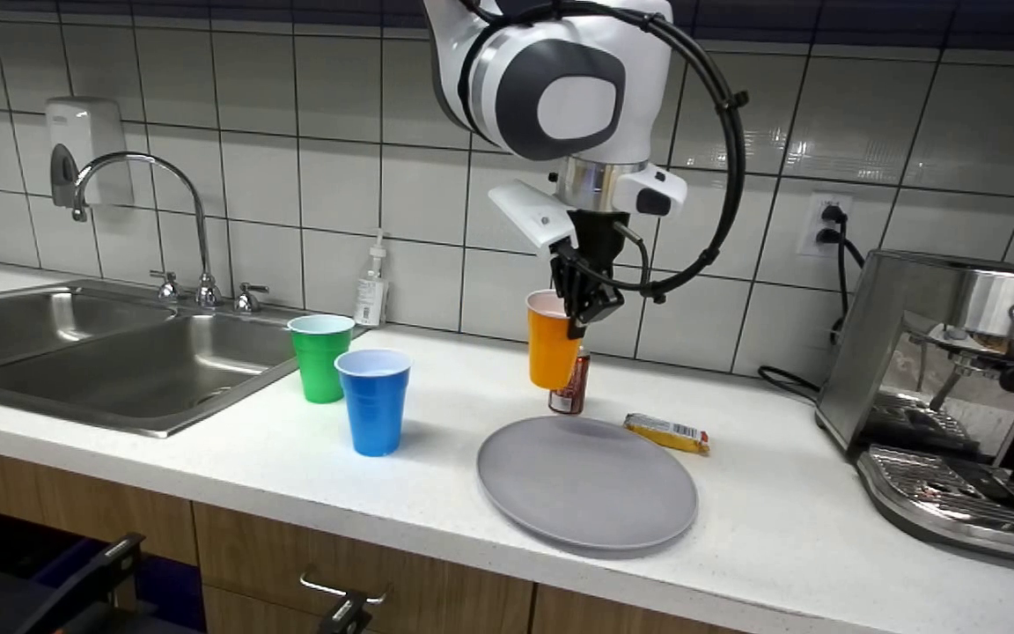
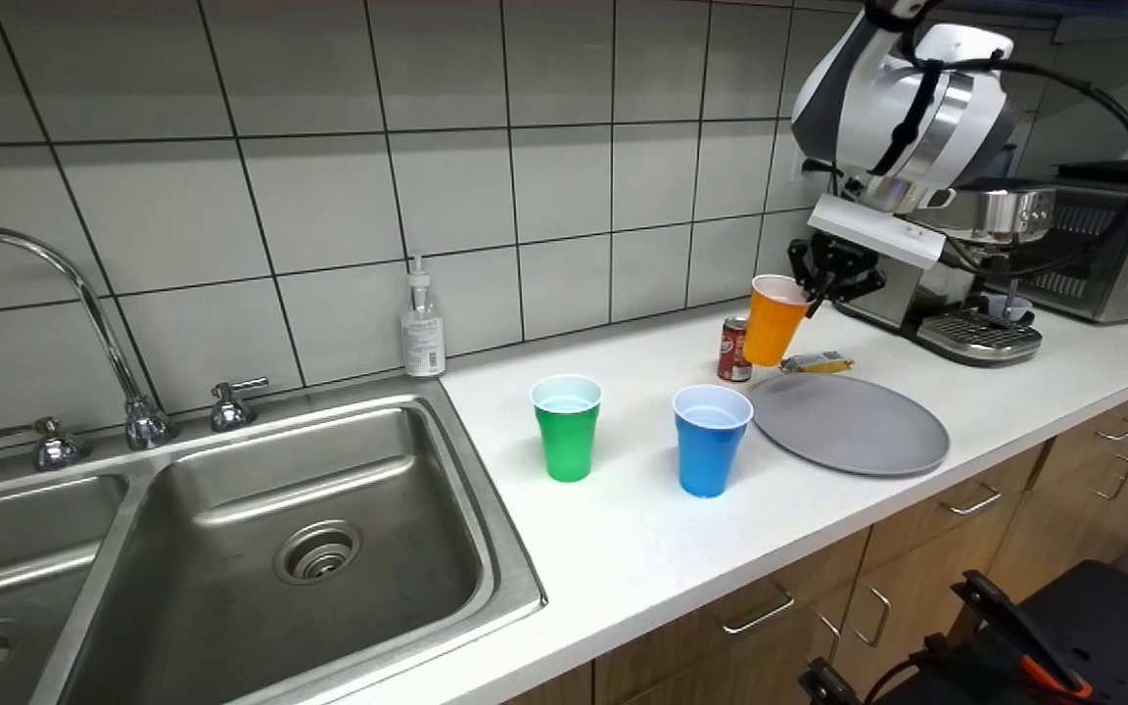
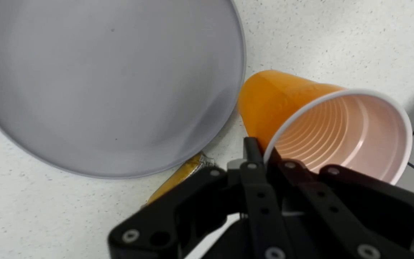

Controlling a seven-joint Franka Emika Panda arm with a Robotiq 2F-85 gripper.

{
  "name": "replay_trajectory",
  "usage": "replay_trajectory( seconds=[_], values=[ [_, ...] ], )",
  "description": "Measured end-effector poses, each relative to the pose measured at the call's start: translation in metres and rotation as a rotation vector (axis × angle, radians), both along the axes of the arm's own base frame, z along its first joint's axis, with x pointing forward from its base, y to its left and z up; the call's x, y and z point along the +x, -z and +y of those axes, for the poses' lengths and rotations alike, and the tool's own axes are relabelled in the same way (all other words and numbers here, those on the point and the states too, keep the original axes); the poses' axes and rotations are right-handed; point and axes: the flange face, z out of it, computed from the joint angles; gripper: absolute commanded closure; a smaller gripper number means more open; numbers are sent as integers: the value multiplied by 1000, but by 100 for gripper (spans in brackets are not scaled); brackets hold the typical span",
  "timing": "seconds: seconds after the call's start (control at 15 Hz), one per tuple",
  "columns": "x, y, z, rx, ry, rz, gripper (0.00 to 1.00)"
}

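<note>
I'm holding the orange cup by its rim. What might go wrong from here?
The hand pinches the orange cup at one side of its rim, and the cup hangs tilted, so it might slip or swivel.
The red can shows just behind the cup in both exterior views; a low sweep could topple it.
In the wrist view the cup's base appears right by the edge of the gray plate, so lowering it here could catch that edge.
</note>
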Motion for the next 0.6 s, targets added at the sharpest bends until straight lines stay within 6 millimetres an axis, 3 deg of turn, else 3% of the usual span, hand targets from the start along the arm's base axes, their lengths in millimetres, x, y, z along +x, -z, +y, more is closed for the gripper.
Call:
replay_trajectory(
  seconds=[0.6],
  values=[
    [-26, -2, -45, -30, 75, 16, 99]
  ],
)
